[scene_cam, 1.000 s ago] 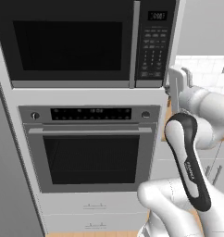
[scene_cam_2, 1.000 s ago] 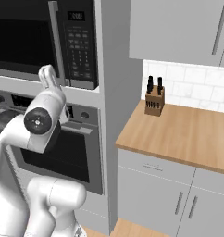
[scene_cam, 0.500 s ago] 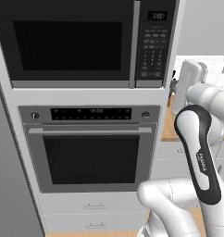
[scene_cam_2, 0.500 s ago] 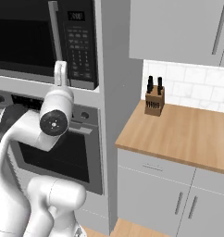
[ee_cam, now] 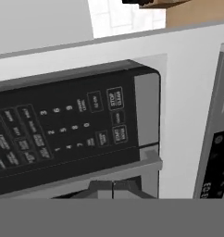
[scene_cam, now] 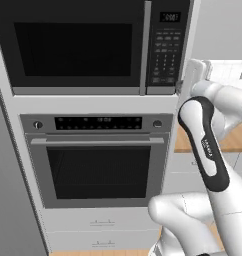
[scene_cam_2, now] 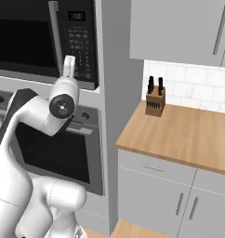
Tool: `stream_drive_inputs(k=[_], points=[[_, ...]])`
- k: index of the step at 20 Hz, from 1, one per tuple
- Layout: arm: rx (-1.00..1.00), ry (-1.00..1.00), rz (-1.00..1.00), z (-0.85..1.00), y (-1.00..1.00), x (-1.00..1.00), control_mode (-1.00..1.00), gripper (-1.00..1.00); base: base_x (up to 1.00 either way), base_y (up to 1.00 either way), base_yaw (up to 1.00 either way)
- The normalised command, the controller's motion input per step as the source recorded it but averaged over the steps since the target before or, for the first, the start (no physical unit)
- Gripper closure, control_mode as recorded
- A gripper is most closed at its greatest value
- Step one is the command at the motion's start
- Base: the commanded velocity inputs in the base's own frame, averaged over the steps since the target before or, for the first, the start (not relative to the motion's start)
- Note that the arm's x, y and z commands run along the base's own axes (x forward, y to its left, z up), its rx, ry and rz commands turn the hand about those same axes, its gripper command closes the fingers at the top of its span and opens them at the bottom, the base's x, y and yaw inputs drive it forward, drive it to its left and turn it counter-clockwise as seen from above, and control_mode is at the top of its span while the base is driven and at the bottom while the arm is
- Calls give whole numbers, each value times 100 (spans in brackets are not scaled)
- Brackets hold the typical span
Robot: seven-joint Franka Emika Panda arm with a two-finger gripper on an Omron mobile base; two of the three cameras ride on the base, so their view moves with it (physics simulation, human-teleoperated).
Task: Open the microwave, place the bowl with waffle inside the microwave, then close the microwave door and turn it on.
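The microwave (scene_cam: 78,47) sits built in above the wall oven. The microwave door (scene_cam: 73,50) is closed, its vertical silver handle (scene_cam: 143,47) beside the black keypad (scene_cam: 165,50). My gripper (ee_cam: 113,187) is shut with nothing in it, its tips pressed together. It hovers just off the keypad's (ee_cam: 63,134) lower right corner. From the left base the white hand (scene_cam: 195,72) stands at the microwave's right edge. The bowl and the waffle are out of view.
A wall oven (scene_cam: 95,160) with a horizontal handle sits under the microwave, with drawers below it. To the right runs a wooden counter (scene_cam_2: 179,135) with a knife block (scene_cam_2: 155,100) at the tiled wall, under grey upper cabinets (scene_cam_2: 179,28).
The hand has drifted up and closer to the keypad's lower right corner, and the forearm has swung with it. The microwave door stays closed and the gripper stays shut.
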Motion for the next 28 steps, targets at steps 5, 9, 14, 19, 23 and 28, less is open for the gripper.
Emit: stream_drive_inputs(k=[5,9,14,19,23,28], points=[[0,12,0,-7,0,57,-100,100,0,0,0],[0,14,0,-42,22,53,-100,100,0,0,0],[0,5,0,-16,20,62,-100,100,0,0,0],[1,0,0,-3,0,60,-100,100,0,0,0],[0,0,0,-52,7,77,-100,100,0,0,0],[-4,5,0,-72,27,100,-100,100,0,0,0]])
